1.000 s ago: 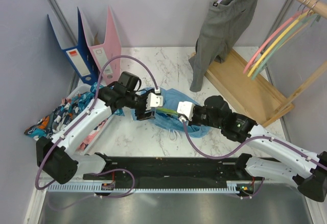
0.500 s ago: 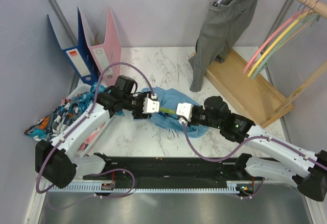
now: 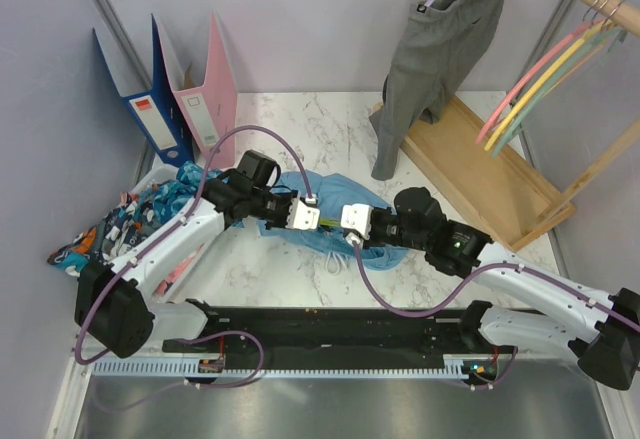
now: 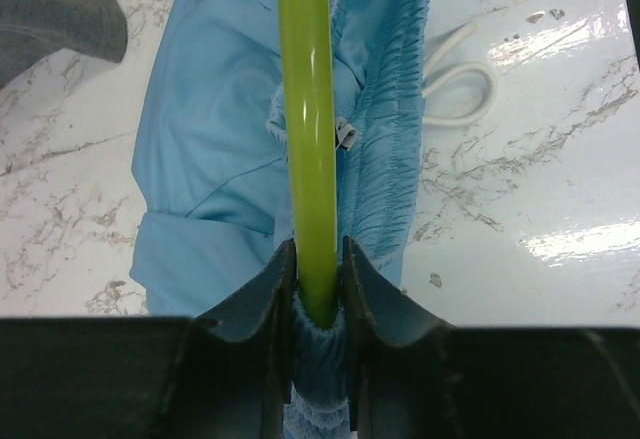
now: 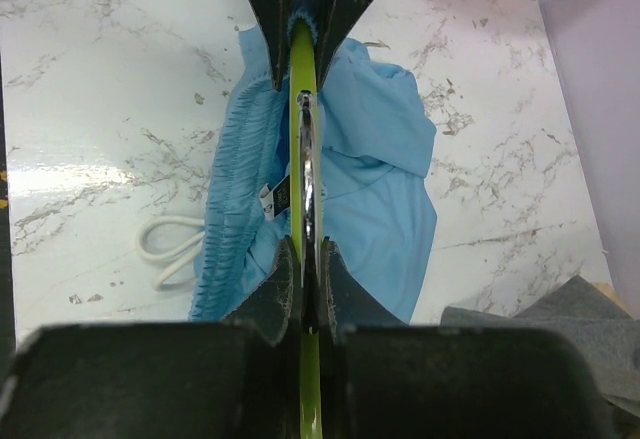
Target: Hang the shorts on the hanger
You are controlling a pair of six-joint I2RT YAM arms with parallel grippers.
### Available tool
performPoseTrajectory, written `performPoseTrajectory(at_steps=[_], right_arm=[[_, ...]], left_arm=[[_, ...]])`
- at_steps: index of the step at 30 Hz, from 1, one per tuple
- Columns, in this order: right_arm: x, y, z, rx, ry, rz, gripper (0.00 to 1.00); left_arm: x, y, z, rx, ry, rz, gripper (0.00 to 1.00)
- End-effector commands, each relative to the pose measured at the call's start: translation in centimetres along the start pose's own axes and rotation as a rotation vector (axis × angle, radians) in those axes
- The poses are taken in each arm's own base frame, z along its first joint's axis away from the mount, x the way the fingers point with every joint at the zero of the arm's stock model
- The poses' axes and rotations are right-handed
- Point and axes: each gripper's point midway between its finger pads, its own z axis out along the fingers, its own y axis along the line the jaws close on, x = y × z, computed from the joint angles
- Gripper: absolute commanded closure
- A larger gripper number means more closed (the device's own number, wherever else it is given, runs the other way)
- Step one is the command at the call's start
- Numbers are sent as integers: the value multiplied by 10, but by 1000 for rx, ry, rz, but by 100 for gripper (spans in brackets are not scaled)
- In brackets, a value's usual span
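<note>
Shorts (image 4: 210,139) lie crumpled mid-worktop (image 3: 300,119) between the arms, waistband bunched under the hanger (image 4: 303,109), whose bar the jaws of right gripper clench while left gripper (image 4: 318,279) pinches the cloth at the bar's end, so hanging looks barely begun.

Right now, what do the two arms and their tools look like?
Both the left arm and right arm have white links with black joints, each trailed by a purple cable. The left tool and right tool have white bodies and dark, wedge-shaped fingers. A green light glows on the right arm.
</note>
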Motion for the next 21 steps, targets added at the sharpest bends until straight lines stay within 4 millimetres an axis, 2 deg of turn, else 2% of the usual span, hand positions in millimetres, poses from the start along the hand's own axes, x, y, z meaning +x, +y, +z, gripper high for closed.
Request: performPoseTrajectory(at_steps=[1, 3, 4, 5, 6, 7, 8, 9, 11, 12, 13, 14, 17, 19, 21], right_arm=[[-55, -26, -3, 77, -192, -58, 100], [-55, -26, -3, 79, -194, -56, 100], [-55, -27, -5, 86, -188, -49, 100], [-55, -31, -7, 105, -182, -26, 95], [-60, -38, -11, 134, -185, 14, 66], [-59, -37, -15, 127, -170, 39, 48], [-66, -41, -21, 138, -183, 61, 32], [-72, -46, -31, 159, -203, 88, 19], [-79, -46, -43, 165, -227, 185, 9], [-91, -50, -54, 175, -259, 215, 2], [-95, -48, -58, 166, -263, 284, 2], [-110, -50, -67, 156, -295, 306, 2], [-114, -56, -73, 164, -261, 423, 2], [-96, -53, -66, 157, -182, 470, 3], [-68, -57, -59, 185, -95, 515, 5]], left_arm=[[-17, 6, 1, -7, -58, 41, 83], [-17, 3, -1, -13, -58, 28, 98], [-15, 5, -1, -24, -48, 14, 98], [-14, 4, -1, -28, -42, -27, 98], [-12, 5, -3, -36, -37, -44, 98], [-10, 2, -3, -35, -35, -55, 98], [-10, 0, -5, -36, -39, -47, 98], [-9, -3, -5, -36, -45, -35, 98], [-9, -10, -8, -50, -57, 33, 98], [-12, -12, -9, -57, -73, 51, 98], [-13, -16, -11, -60, -84, 65, 98], [-14, -17, -11, -61, -90, 82, 98], [-18, -18, -12, -63, -104, 95, 98], [-22, -16, -14, -68, -117, 106, 98], [-27, -18, -16, -70, -137, 146, 98]])
